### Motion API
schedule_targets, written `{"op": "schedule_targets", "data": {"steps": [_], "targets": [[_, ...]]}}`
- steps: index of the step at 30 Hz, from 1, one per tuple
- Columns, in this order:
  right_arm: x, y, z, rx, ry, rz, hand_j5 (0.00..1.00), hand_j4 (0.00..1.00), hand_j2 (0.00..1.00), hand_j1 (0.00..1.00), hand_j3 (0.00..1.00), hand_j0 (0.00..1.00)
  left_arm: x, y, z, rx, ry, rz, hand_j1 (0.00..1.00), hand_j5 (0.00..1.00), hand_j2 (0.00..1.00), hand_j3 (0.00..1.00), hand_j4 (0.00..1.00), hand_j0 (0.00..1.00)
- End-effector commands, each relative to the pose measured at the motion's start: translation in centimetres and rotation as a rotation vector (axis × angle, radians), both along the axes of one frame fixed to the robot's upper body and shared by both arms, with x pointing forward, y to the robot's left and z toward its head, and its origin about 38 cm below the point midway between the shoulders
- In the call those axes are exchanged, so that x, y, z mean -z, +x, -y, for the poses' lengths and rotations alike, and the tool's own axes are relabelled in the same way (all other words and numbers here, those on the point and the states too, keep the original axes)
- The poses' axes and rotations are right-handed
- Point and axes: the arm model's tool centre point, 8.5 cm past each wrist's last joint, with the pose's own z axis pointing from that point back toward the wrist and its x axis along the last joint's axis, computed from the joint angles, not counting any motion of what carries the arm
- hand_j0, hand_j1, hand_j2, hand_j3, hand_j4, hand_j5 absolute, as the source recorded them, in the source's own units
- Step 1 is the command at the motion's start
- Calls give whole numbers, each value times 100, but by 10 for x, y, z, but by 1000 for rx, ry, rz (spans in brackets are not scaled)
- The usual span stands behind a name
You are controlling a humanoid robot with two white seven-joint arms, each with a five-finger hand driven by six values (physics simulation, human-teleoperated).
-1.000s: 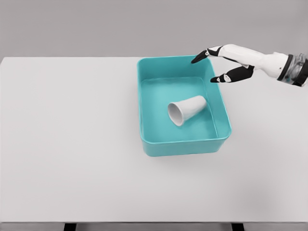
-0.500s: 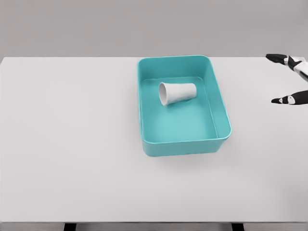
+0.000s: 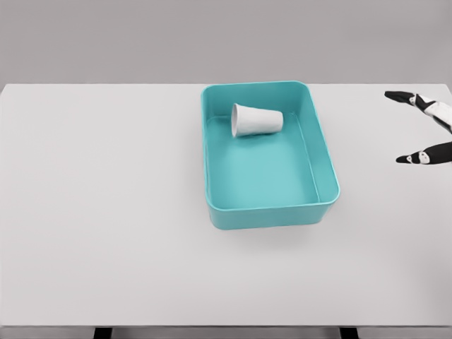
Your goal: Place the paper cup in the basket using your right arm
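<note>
A white paper cup (image 3: pixel 257 120) lies on its side inside the teal basket (image 3: pixel 325 152), up against the far wall, its mouth facing left. Only the black-tipped fingertips (image 3: pixel 401 94) of my right hand (image 3: pixel 408 127) show at the right edge of the head view, well to the right of the basket. They are spread apart and hold nothing. My left arm is out of view.
The basket stands on a white table (image 3: pixel 106 212) whose front edge runs along the bottom of the view. A grey wall rises behind the table's far edge.
The cup has rolled from the basket's middle to its far wall. My right hand has drawn back from over the basket's far right corner to the right edge of the view.
</note>
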Motion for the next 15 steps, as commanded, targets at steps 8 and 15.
{"op": "schedule_targets", "data": {"steps": [8, 15], "targets": [[-4, 1, -12, -30, 8, 15, 100, 100, 100, 100, 100, 100, 0, 0, 0, -1, 0, 0, 100, 100, 100, 100, 100, 100], [-7, 1, -10, -27, 2, 21, 100, 100, 100, 100, 100, 100, 0, 0, 0, 1, 0, 0, 100, 100, 100, 100, 100, 100]]}}
